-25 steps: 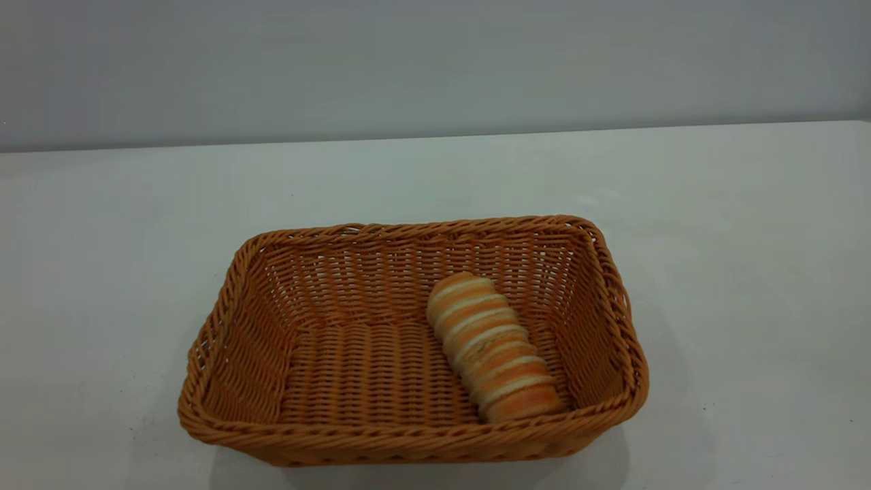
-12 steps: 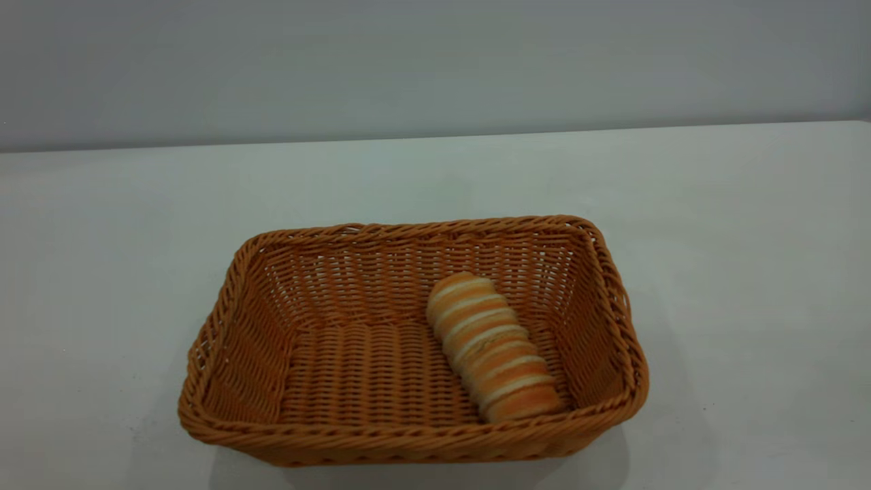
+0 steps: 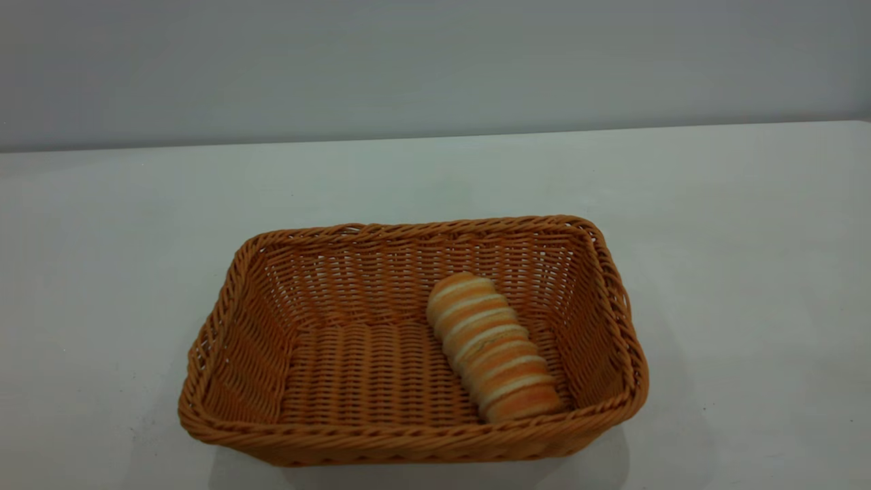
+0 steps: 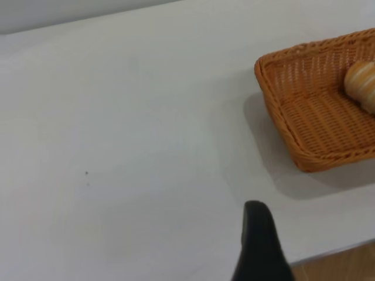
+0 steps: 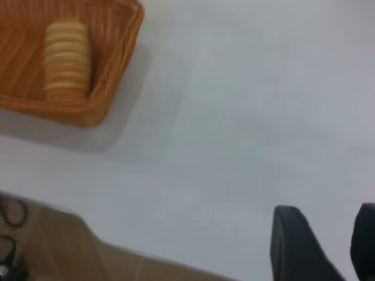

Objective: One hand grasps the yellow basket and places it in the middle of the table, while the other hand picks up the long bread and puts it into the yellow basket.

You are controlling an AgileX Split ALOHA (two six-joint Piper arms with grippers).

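Right gripper [image 5: 321, 246]: two fingers parted, nothing held, high over the near table [image 3: 748, 238] edge. Left gripper [image 4: 258, 246]: one finger in view, opening impossible to tell, nothing seen in its hold. Well beyond both grippers, between them: the yellow basket [image 3: 408, 435], set mid-table. Inside it, by the end wall nearer the right gripper: the long bread [image 3: 491, 346], lying diagonally on the woven floor. Step judged: both placements apparently done, arms pulled clear; next move likely none beyond parking. Count: one basket, one bread, two grippers.
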